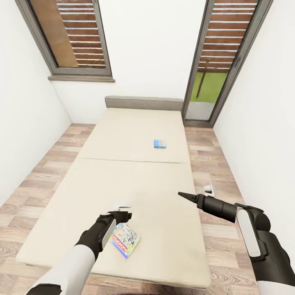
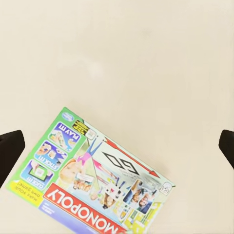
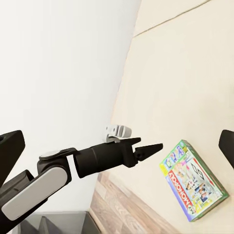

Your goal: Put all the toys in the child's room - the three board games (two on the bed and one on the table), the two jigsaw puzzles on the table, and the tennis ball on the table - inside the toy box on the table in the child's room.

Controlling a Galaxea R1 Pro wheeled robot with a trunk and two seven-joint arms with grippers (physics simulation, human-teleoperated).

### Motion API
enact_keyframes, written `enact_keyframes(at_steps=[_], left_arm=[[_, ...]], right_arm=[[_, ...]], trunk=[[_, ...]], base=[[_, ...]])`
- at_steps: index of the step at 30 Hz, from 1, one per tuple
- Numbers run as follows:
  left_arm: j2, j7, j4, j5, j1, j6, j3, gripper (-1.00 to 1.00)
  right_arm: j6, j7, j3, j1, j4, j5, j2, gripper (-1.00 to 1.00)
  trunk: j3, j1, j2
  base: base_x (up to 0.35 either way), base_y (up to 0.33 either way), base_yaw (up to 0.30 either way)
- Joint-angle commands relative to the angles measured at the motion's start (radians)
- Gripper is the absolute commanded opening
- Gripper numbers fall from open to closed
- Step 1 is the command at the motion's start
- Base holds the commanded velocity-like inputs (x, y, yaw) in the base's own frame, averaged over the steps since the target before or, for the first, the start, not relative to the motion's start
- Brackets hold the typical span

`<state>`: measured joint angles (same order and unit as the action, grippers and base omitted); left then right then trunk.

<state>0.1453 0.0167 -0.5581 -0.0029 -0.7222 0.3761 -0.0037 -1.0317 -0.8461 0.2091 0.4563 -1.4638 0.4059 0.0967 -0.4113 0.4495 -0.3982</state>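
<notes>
A colourful Monopoly board game (image 1: 125, 240) lies flat on the cream bed (image 1: 135, 184) near its front edge. My left gripper (image 1: 124, 214) hovers just above and behind the box, open, with nothing between its fingers. In the left wrist view the box (image 2: 97, 183) lies below the gap between the black fingertips (image 2: 9, 153). A second, small blue board game (image 1: 160, 144) rests farther up the bed, right of centre. My right gripper (image 1: 183, 195) hangs open and empty over the bed's right side. Its wrist view shows the left gripper (image 3: 148, 147) and the Monopoly box (image 3: 195, 181).
The bed has a grey headboard (image 1: 143, 102) against the far wall. Wooden floor (image 1: 209, 164) runs along both sides between bed and white walls. A shuttered window (image 1: 71, 37) is at the back left and a glass door (image 1: 217, 61) at the back right.
</notes>
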Motion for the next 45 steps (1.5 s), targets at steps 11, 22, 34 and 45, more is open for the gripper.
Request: enact_keyframes(at_steps=[11, 22, 34, 45], left_arm=[[-0.001, 0.002, -0.002, 0.0, 0.0, 0.006, -0.001, 1.0], [-0.004, 0.002, -0.002, 0.0, 0.0, 0.006, -0.001, 1.0], [-0.006, 0.002, -0.002, 0.0, 0.0, 0.006, -0.001, 1.0], [-0.01, 0.002, -0.022, -0.003, -0.021, 0.026, -0.001, 1.0]], right_arm=[[-0.006, -0.008, 0.001, 0.001, -0.001, -0.004, 0.0, 1.0], [-0.007, -0.009, 0.001, 0.001, -0.001, -0.004, 0.0, 1.0], [-0.006, -0.01, 0.001, 0.001, -0.001, 0.002, 0.0, 1.0], [-0.005, -0.013, 0.001, 0.001, -0.003, 0.004, -0.001, 1.0]], trunk=[[-0.02, 0.0, -0.002], [-0.038, 0.0, -0.002], [-0.057, 0.0, -0.002], [-0.075, 0.0, -0.002]], base=[[0.0, 0.0, 0.0], [0.0, 0.0, 0.0], [0.0, 0.0, 0.0], [0.0, 0.0, 0.0]])
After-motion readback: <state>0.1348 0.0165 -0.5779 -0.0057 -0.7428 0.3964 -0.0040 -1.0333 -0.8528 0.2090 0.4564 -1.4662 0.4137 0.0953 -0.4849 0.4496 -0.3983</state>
